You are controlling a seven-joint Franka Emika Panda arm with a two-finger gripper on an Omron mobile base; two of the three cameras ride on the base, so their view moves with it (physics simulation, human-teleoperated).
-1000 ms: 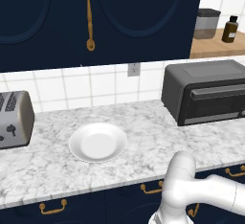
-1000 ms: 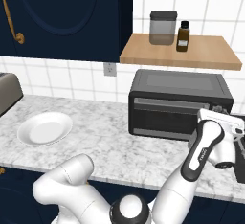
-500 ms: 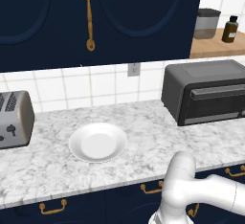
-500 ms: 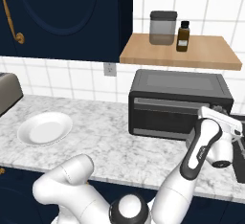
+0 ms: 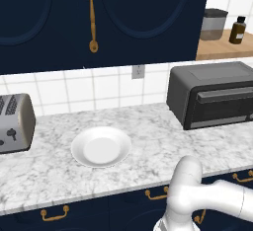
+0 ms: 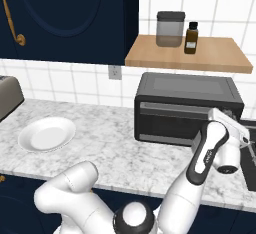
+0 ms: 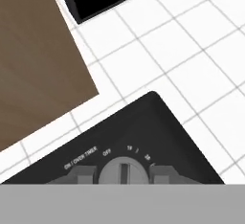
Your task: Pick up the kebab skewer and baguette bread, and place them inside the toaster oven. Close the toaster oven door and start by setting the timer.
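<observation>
Now our hand [image 7: 122,177] pinches the timer knob [image 7: 123,169] on the toaster oven [image 6: 187,109]; we should twist smoothly, staying centred.

toaster oven [image 5: 215,100] right end cut by frame's right edge in left base view; in right base view arm covers its lower right front. Silver toaster [image 5: 15,123] clipped at left edge. Timer dial [image 7: 123,171] lower half hidden, labels partly unreadable.
</observation>
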